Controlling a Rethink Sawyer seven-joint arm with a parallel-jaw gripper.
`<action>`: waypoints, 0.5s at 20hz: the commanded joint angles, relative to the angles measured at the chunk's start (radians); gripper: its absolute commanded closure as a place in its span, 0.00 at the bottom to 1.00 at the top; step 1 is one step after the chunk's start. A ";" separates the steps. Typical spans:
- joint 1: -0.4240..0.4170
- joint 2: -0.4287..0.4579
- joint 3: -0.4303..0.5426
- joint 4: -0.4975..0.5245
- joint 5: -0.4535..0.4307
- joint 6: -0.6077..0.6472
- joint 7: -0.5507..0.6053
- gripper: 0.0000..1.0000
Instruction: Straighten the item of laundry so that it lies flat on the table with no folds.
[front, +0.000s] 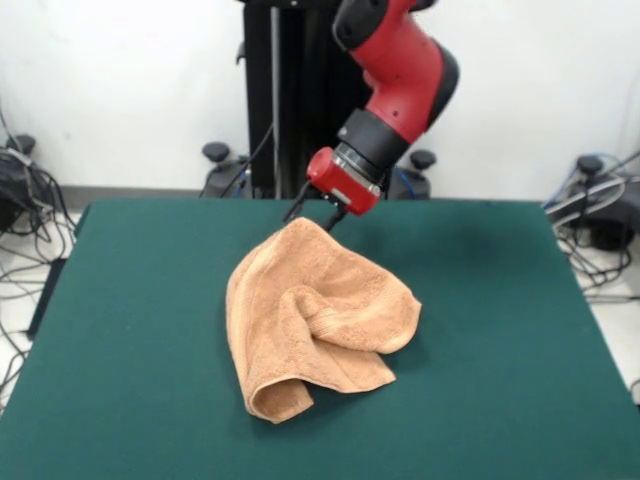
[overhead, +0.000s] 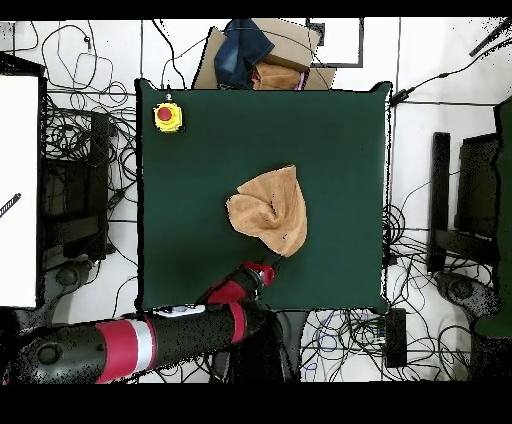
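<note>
The light orange-tan towel (front: 315, 310) lies crumpled and folded over itself near the middle of the dark green table (front: 120, 300). One corner of the towel is drawn up to a peak at the far side. My gripper (front: 314, 217) sits at that peak, and its dark fingers stand open at the raised corner. In the overhead view the towel (overhead: 270, 210) is a bunched, rounded shape on the table (overhead: 200, 230). There my gripper (overhead: 276, 259) meets the towel's edge nearest the robot's base.
A yellow box with a red button (overhead: 167, 116) stands in one table corner. A cardboard box with clothes (overhead: 262, 55) lies past the table's edge opposite the robot. Cables cover the floor around the table. The black pedestal (front: 290, 90) stands behind the arm.
</note>
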 joint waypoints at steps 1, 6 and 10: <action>0.029 0.063 0.082 -0.174 0.150 -0.010 0.135 0.00; 0.043 0.074 0.077 -0.194 0.210 0.003 0.133 0.00; 0.047 0.064 0.073 -0.188 0.220 0.019 0.130 0.00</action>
